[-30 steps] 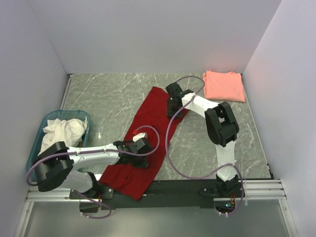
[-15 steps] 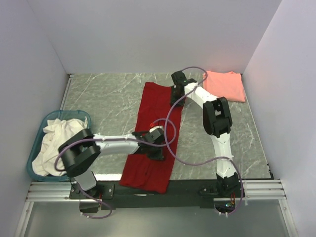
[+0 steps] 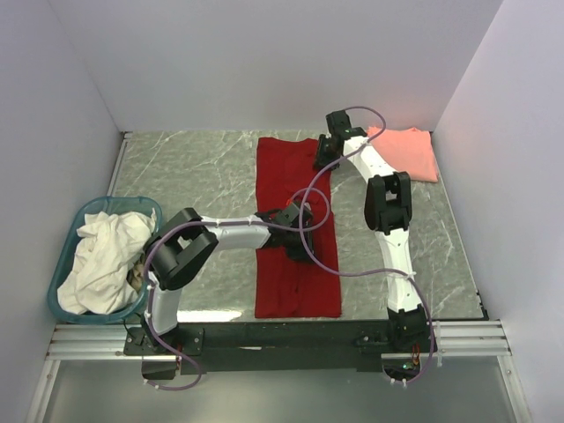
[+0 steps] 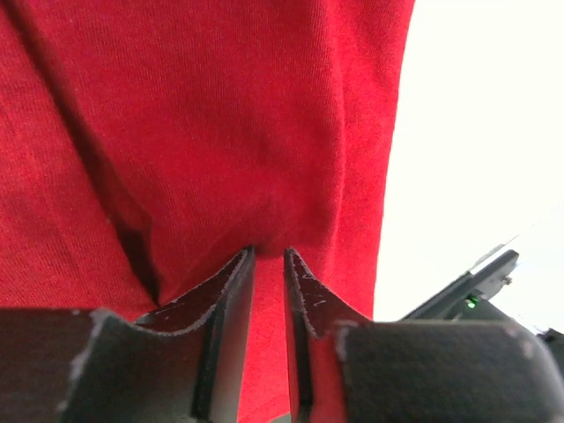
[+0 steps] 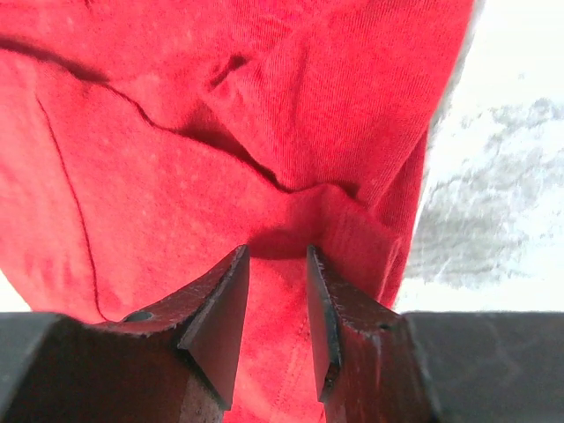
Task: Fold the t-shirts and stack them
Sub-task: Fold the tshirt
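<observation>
Since 1 second ago the deep red t-shirt has swung from a slant into a straight strip running away from the arms, and both arms have slid it farther from the basket. It lies flat on the table, to the right of the basket. The left gripper, jaws narrow, presses on the cloth near the shirt's middle. The right gripper presses on bunched cloth at the shirt corner farthest from the basket. The salmon-pink t-shirt sits folded farther right still from the basket, which holds white cloth.
</observation>
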{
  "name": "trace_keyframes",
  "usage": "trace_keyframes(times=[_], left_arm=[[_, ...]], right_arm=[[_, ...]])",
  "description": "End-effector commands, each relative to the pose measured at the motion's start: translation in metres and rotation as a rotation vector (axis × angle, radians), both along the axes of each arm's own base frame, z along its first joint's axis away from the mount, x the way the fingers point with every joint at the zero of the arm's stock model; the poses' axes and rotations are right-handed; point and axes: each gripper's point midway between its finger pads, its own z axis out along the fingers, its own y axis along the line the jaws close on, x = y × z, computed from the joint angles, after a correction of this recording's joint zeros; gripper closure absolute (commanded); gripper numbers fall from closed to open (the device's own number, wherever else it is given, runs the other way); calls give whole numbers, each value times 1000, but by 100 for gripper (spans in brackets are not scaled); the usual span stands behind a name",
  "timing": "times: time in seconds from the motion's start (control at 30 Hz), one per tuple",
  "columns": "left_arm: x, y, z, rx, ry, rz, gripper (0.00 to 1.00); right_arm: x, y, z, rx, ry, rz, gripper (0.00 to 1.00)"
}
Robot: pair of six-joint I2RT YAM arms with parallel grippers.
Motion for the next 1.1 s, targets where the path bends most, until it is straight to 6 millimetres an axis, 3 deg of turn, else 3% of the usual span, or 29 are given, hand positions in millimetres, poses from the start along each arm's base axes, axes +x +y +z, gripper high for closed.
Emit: trace_keyframes(times=[0.0,0.1,0.13,0.17,0.3,0.33,0.37,0.43,0.5,0.63,0.73,0.9,1.07], left_arm=[[7,8,-12,34,8,5,72],[11,2,11,-4,-39,-20,65],[10,5,15,6,-45,-25,62],[12,6,32,-11,-78,-29,61],[4,30,60,-14,-133,-3,55],[4,36,63,-5,-149,16,55],[2,42,77,-28,-165,35,56],[-9,59,65,0,-147,65,60],[-21,71,55,4,-126,76,63],[-41,78,35,28,-105,70,68],[-63,73,21,82,-97,25,69],[-88,85,-13,183,-68,25,70],[-109,92,-24,198,-36,23,70]], right_arm=[[13,8,-1,74,-30,12,60],[17,15,12,116,-59,25,60],[19,16,25,126,-86,26,59],[19,16,31,130,-93,26,59],[15,14,70,132,-152,25,58],[14,12,92,124,-190,23,58],[10,10,96,113,-194,19,57],[4,9,117,90,-224,12,56],[-8,15,125,68,-226,23,56],[-25,30,115,10,-209,43,54],[-35,46,97,-26,-180,73,52],[-44,65,68,-72,-136,112,50],[-58,74,35,-121,-66,141,50]])
